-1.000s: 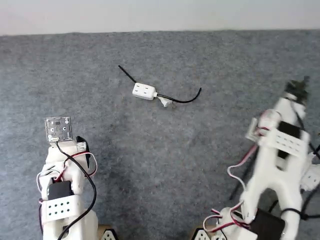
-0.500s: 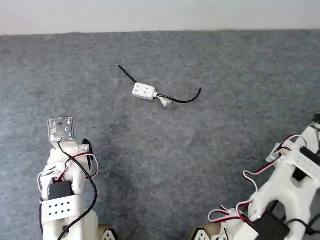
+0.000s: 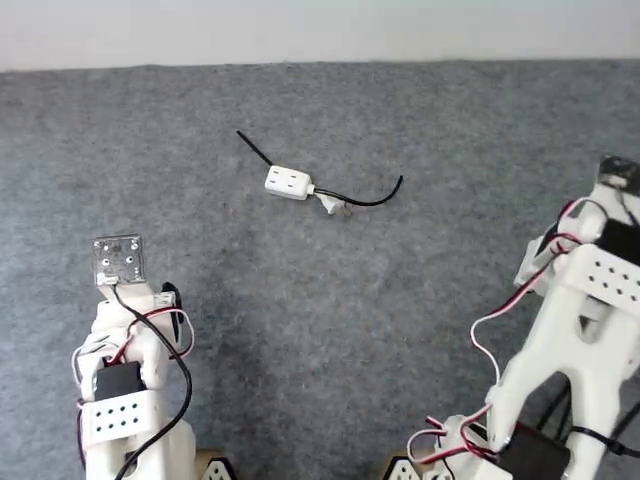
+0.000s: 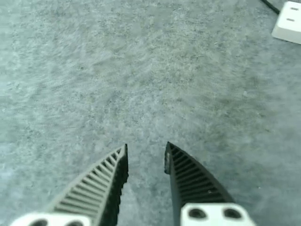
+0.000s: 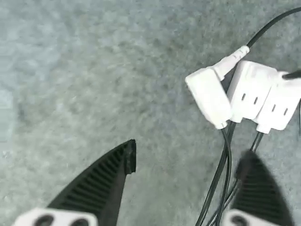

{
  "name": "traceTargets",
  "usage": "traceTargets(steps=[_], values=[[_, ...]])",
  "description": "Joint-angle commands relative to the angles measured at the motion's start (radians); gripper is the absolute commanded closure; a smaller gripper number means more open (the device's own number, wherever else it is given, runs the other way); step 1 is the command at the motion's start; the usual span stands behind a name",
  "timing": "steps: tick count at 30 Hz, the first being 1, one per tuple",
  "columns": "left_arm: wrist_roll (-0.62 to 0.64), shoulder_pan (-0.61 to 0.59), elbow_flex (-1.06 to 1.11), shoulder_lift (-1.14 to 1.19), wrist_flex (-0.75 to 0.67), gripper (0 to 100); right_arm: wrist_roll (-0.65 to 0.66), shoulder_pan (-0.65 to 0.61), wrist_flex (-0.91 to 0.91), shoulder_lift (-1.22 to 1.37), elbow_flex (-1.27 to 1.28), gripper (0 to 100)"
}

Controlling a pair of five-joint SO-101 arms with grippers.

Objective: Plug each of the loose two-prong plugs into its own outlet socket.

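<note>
A white outlet block (image 3: 287, 183) lies on the grey carpet at the back middle, with a black cable running off it to the back left. Beside it lies a white two-prong plug (image 3: 331, 204) on a curved black cable (image 3: 375, 198). My left gripper (image 4: 146, 153) hovers over bare carpet, open with a narrow gap, and the outlet block (image 4: 289, 23) is far off it. My right gripper (image 5: 188, 157) is open wide just short of a cluster: a white plug (image 5: 209, 99) and two white socket pieces (image 5: 251, 94) on black cables.
The left arm (image 3: 125, 380) stands at the front left and the right arm (image 3: 585, 300) at the right edge. Black cables (image 5: 221, 179) run between the right gripper's fingers. Open carpet lies between the arms and the outlet block.
The right arm dropped toward the front right edge, then rose again toward the back. The left arm shifted only slightly. The outlet block and plug stayed put.
</note>
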Motion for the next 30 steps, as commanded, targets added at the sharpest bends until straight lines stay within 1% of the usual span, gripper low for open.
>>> traceTargets(steps=[1, 3, 4, 8, 11, 15, 18, 21, 25, 27, 30], values=[[0.011, -0.009, -0.07, -0.014, 0.038, 88, -0.009, -0.041, 0.035, -0.036, -0.054, 86.3], [0.018, -0.009, -0.094, -0.012, 0.075, 88, 0.029, -0.053, 0.005, -0.036, -0.018, 95.4], [0.035, -0.009, -0.101, -0.012, 0.086, 88, 0.043, -0.058, -0.012, -0.036, 0.006, 98.0], [0.051, -0.009, -0.15, 0.055, 0.092, 88, 0.06, -0.085, -0.127, -0.036, 0.163, 98.8], [0.052, -0.008, -0.263, 0.238, 0.112, 88, 0.06, -0.136, -0.266, -0.036, 0.318, 98.8], [0.012, 0.008, -0.472, 0.585, 0.132, 88, 0.06, -0.183, -0.432, -0.036, 0.471, 98.8], [-0.066, 0.041, -0.608, 0.798, 0.132, 88, 0.057, -0.197, -0.526, -0.036, 0.539, 98.8], [-0.141, 0.084, -0.728, 0.933, 0.129, 88, 0.058, -0.202, -0.625, -0.036, 0.608, 98.7], [-0.327, 0.155, -0.865, 1.063, 0.126, 88, 0.06, -0.202, -0.671, -0.033, 0.634, 98.4], [-0.414, 0.181, -0.921, 1.123, 0.1, 85, 0.061, -0.202, -0.676, -0.028, 0.634, 98.4], [-0.497, 0.204, -0.983, 1.212, 0.035, 78, 0.08, -0.202, -0.677, -0.027, 0.634, 98.3]])
